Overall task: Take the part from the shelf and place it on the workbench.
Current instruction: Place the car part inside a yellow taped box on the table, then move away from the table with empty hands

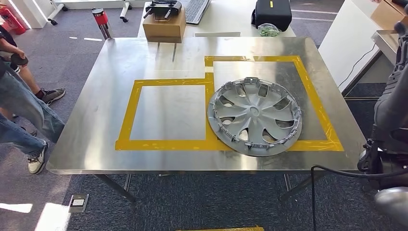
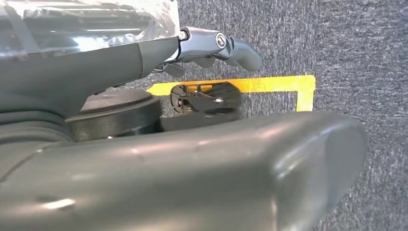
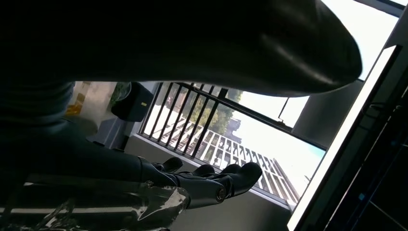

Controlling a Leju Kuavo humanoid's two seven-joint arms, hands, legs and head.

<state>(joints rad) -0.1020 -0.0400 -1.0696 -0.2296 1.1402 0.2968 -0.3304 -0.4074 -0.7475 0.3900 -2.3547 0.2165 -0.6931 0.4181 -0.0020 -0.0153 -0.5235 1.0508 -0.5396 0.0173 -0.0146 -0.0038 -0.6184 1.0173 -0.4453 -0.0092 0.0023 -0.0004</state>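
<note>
Resting inside the yellow tape (image 1: pixel 210 106) on the counter (image 1: pixel 91 139), the hubcap (image 1: pixel 254 116) looks placed; we are judging both hands empty, left hand (image 2: pixel 211 45) and right hand (image 3: pixel 211 180) loosely extended, withdrawal next.

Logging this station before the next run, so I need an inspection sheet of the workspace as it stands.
Surface: bare steel workbench marked with yellow tape outlines.
Job's things: grey plastic hubcap lies flat on the right-hand outline, overlapping its tape.
Clutter: cardboard box, black bag, red-capped flask beyond the bench.
Hands: left hand and right hand hold nothing, fingers extended.
Cables: black cable at the right.
Surroundings: person's legs at the left.
</note>
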